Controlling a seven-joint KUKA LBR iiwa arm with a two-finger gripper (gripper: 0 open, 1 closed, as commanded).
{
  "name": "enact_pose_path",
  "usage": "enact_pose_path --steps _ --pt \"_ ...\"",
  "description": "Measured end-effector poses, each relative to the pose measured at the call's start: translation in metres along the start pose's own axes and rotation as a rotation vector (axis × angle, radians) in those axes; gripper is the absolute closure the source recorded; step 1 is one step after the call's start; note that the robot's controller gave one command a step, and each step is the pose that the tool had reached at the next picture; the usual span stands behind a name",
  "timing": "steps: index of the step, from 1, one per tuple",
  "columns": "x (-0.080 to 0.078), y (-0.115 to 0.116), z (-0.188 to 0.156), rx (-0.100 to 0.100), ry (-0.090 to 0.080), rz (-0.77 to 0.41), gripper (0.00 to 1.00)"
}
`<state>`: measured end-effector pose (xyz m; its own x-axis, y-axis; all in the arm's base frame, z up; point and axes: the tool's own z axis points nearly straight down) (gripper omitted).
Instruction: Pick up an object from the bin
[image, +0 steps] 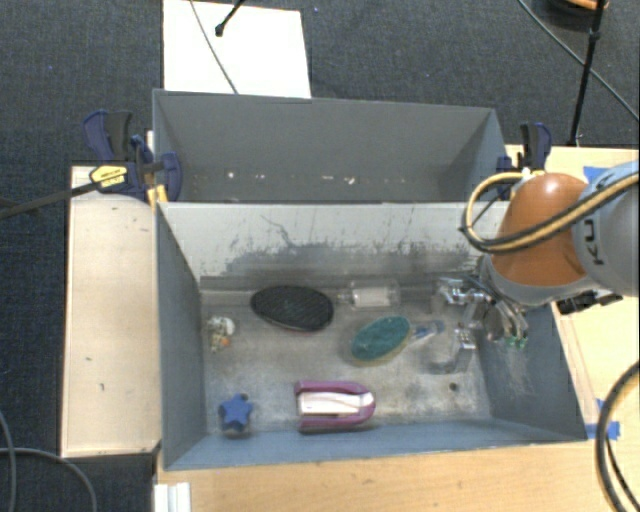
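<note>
One arm (608, 238) comes in over the bin's right-hand rim, its last link slanting down and to the left, with the rounded orange cover (540, 235) at its wrist hanging above the right wall of the grey metal bin (330, 150). Below that cover the metal gripper (455, 352) points down and slightly leftward into the bin's right end, its tip low over bare floor close to the right wall. Whether the gripper is spread or closed cannot be told, since the parts run together against the grey metal, and nothing can be seen held in it. Nearest to it is a teal oval thing (381, 338), lying flat just to the gripper's left and tilted so that its right end rises toward the back wall; whether the two touch cannot be told. Farther left along the back of the floor lie a small clear bottle (372, 295) on its side and a black oval brush (291, 307). Toward the front sits a purple and white thing (335, 405), with a small blue star-like piece (235, 412) in the front left corner and a little pale object (219, 331) by the left wall, all well apart from the gripper.
</note>
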<state>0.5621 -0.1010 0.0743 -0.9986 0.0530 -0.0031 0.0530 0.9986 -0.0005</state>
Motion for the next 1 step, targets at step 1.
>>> enact_pose_path --steps 1 --pt "0.0089 0.0021 0.0034 -0.001 0.002 -0.226 0.00"
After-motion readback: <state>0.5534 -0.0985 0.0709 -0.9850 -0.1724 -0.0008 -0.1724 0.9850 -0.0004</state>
